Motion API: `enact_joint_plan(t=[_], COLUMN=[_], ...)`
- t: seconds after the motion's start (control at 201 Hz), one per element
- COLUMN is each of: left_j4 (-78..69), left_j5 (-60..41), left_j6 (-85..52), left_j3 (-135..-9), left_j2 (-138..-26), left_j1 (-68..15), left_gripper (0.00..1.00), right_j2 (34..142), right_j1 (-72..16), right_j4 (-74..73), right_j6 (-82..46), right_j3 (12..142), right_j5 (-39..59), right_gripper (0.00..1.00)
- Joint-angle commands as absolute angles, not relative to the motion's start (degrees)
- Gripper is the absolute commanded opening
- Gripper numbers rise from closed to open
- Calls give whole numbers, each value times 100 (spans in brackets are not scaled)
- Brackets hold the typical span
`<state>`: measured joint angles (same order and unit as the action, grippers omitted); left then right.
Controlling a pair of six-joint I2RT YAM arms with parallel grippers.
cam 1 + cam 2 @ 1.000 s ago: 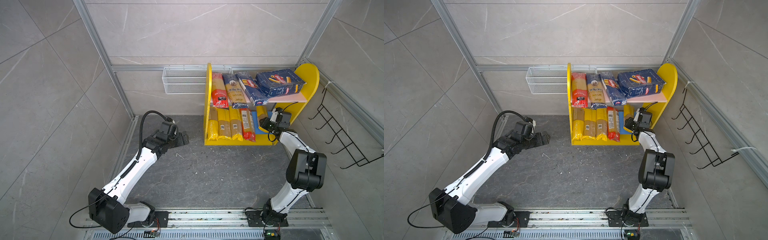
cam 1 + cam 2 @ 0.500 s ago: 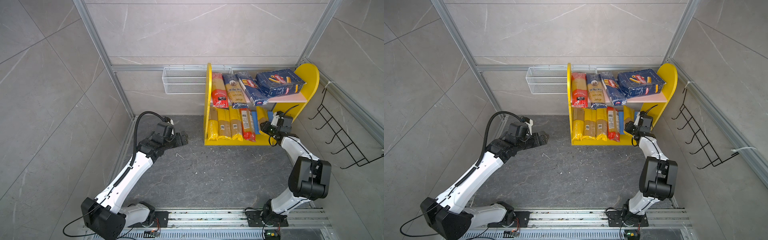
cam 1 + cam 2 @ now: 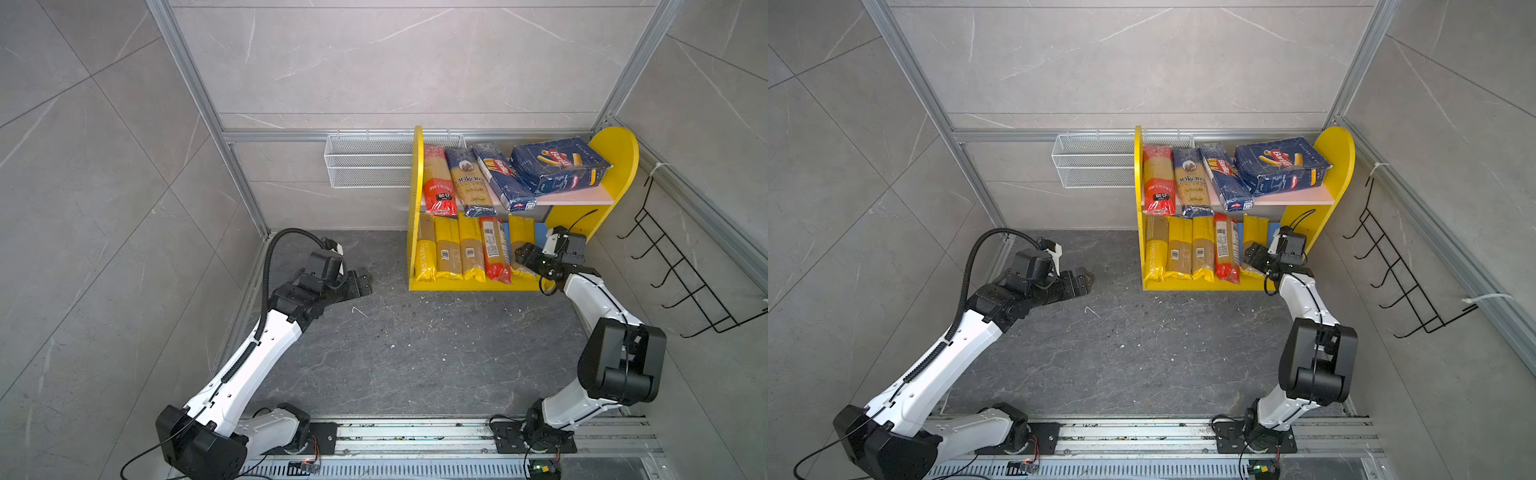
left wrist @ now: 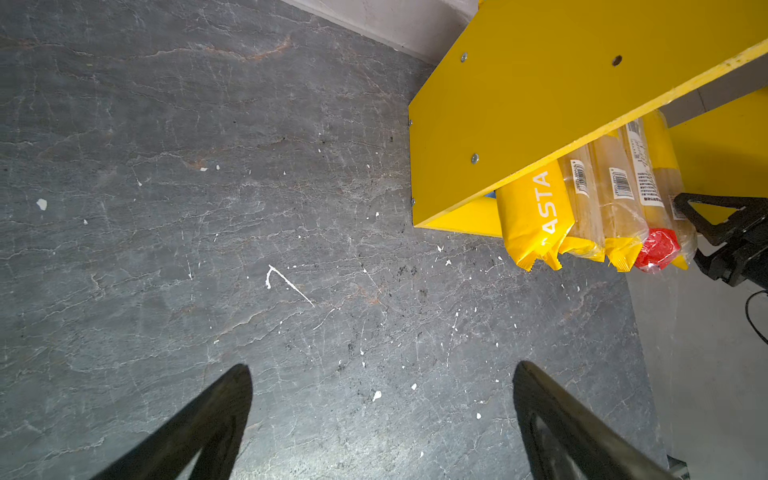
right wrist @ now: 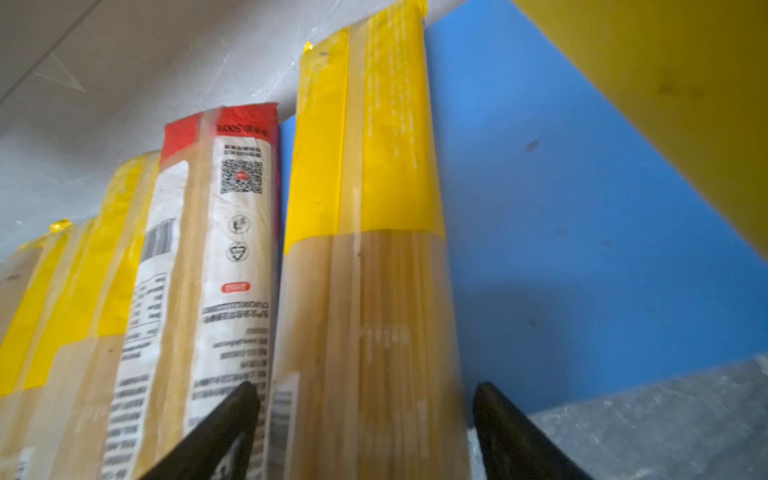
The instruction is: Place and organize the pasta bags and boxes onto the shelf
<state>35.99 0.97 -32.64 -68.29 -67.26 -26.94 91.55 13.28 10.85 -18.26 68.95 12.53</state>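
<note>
The shelf (image 3: 415, 199) stands at the back right. Its pink upper board carries a red-ended bag (image 3: 436, 178), the blue ankara bag (image 3: 469, 183), the narrow pasta box (image 3: 503, 176) and the wide pasta box (image 3: 559, 166). Several bags lie side by side on the blue lower board (image 5: 561, 208). My right gripper (image 5: 365, 419) is open, straddling the near end of the rightmost yellow bag (image 5: 365, 249), which lies on that board next to a red-ended bag (image 5: 224, 249). My left gripper (image 4: 382, 399) hangs open and empty over the dark floor, left of the shelf.
A white wire basket (image 3: 365, 166) hangs on the back wall left of the shelf. A black wire hook rack (image 3: 681, 282) is on the right wall. Dark stone floor (image 3: 415, 353) lies between the arms, with the base rail (image 3: 415, 434) in front.
My right gripper has opened and let go of the rightmost yellow bag, which now lies on the lower board. The left arm has drawn back a little to the left.
</note>
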Motion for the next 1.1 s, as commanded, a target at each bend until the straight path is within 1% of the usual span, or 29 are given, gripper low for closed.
enact_joint_plan(t=[0.0,0.095,0.224,0.344,0.508,0.697,0.871,1.09], left_j4=[3669,3708,3871,3648,3017,2660,2460,1525], left_j5=[154,256,381,679,645,1043,1600,2223], left_j6=[-3073,-2991,-2779,-2622,-2777,-2932,-2805,-2442], left_j3=[-6791,-6709,-6653,-6221,-5406,-4677,-4194,-3326], left_j2=[-6449,-6305,-6178,-5938,-5592,-5160,-4881,-4640], left_j1=[-2646,-2628,-2619,-2619,-2619,-2627,-2636,-2698], left_gripper=[100,100,100,100,100,100,100,100], right_j2=[8544,8117,7622,7072,6261,5519,5026,4687], right_j1=[1269,1270,1250,1115,661,193,-250,-1007], right_j4=[1395,1539,1788,2067,2624,2981,2964,2699], right_j6=[-1817,-1865,-1998,-1984,-1894,-1909,-2057,-2212], right_j3=[6834,6658,6401,6046,5667,5253,4838,4332], right_j5=[908,817,946,925,622,546,525,-221], right_gripper=[99,100,100,100,100,100,100,99])
